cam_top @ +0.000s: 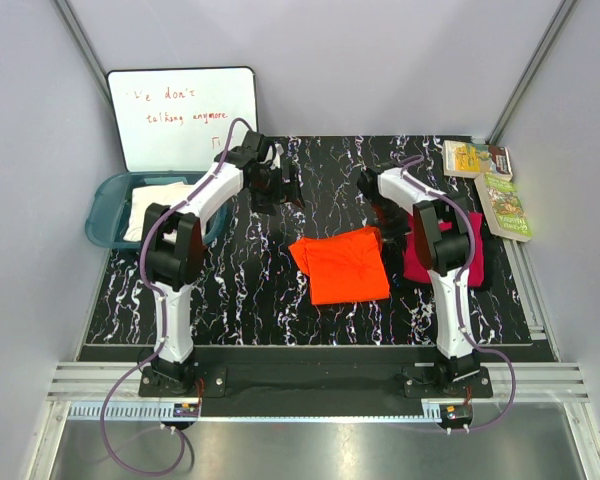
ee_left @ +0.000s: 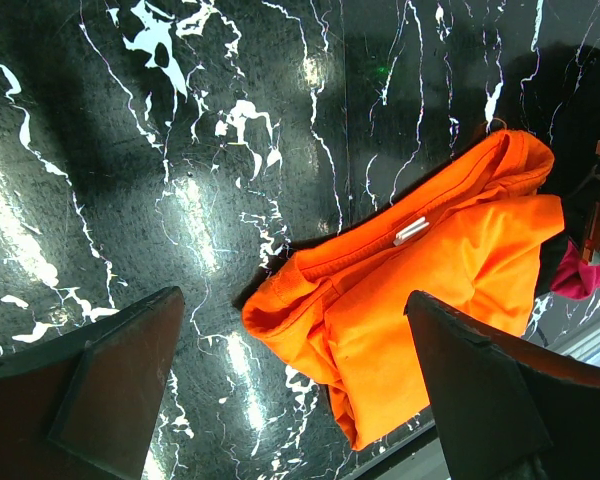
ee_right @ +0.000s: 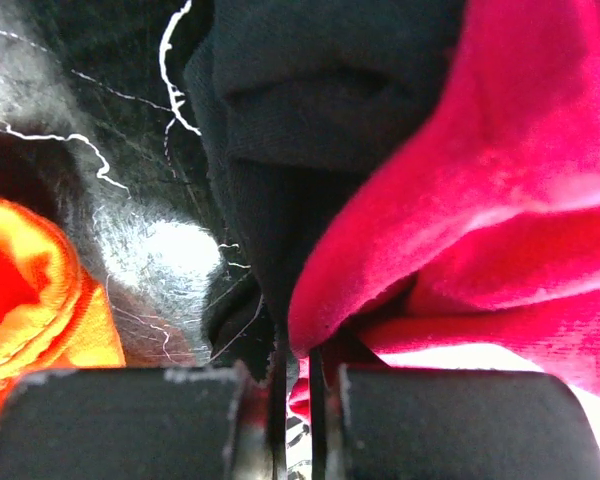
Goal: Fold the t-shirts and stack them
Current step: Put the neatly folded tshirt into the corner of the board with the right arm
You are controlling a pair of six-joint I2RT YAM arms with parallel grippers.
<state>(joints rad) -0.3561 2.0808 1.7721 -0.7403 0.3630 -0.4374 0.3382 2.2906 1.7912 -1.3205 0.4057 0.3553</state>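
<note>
Pale walls (cam_top: 380,60) enclose a black table (cam_top: 230,290) (white-veined, glossy).

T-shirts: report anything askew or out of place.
The orange t-shirt lies folded but skewed to the table edges, one corner bunched. The magenta t-shirt is roughly folded and lies on black cloth. Nothing looks spilled.

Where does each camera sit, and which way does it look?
Top external: above and behind the robot, looking down on the table; left arm and right arm show.
Left wrist: on the left arm, facing down at the orange t-shirt, open left gripper framing it.
Right wrist: on the right arm, close against the magenta t-shirt, right gripper shut on it.
Shared: the orange t-shirt appears in all three.
</note>
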